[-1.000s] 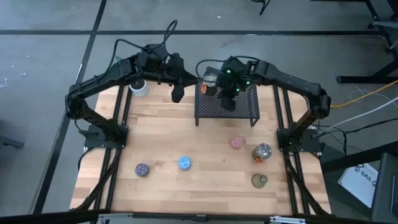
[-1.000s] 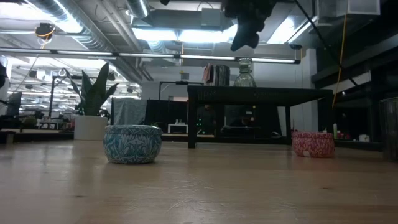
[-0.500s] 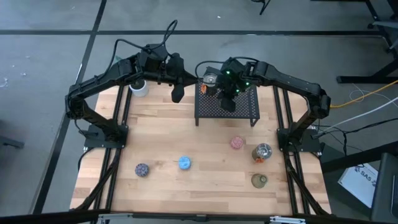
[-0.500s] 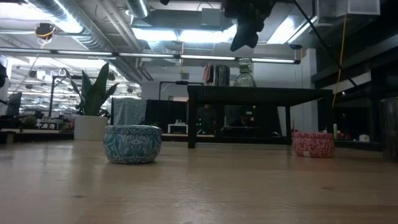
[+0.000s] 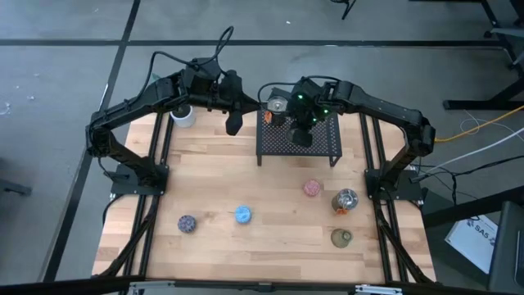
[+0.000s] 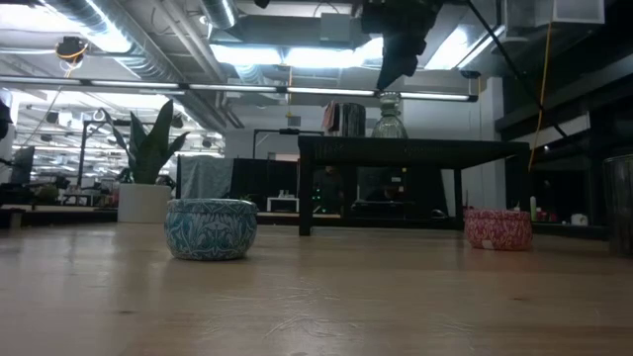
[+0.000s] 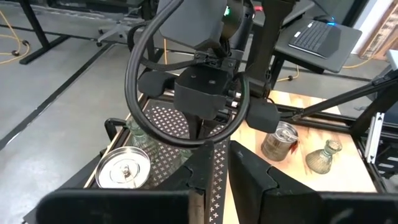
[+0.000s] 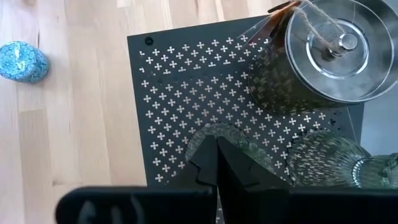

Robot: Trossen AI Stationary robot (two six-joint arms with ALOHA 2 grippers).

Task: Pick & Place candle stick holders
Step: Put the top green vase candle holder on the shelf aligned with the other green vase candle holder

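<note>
Placement step looks just finished: right gripper [image 5: 301, 136] hangs over the black mesh rack [image 5: 321, 146] at the table's [image 5: 213, 176] far end, jaws closed and empty, right wrist view shows them pressed together above the rack top. On the rack's left back corner sits a silvery candle holder with orange accent [image 5: 277, 106], with clear glass holders just beside it [image 8: 323, 158]. Left gripper [image 5: 232, 124] hovers over the table just left of the rack, near the white plant pot [image 5: 183, 115]; jaws look nearly together in its wrist view with nothing between them. Holders not yet moved, all on the table's near half: purple-speckled holder [image 5: 187, 223], blue holder [image 5: 243, 215], pink holder [image 5: 311, 188], second silvery holder [image 5: 345, 200], olive-green glass holder [image 5: 341, 238]. Next move, my guess: one arm pulls back from the rack, opens its jaws, drops onto a table holder; pink or silvery are closest to the right arm, blue or purple to the left. Rack needs clearing upward first to avoid knocking the placed ones. Writing: only a white sheet off the table's lower right edge [image 5: 477, 238] with letters too small to read; none on the holders.
</note>
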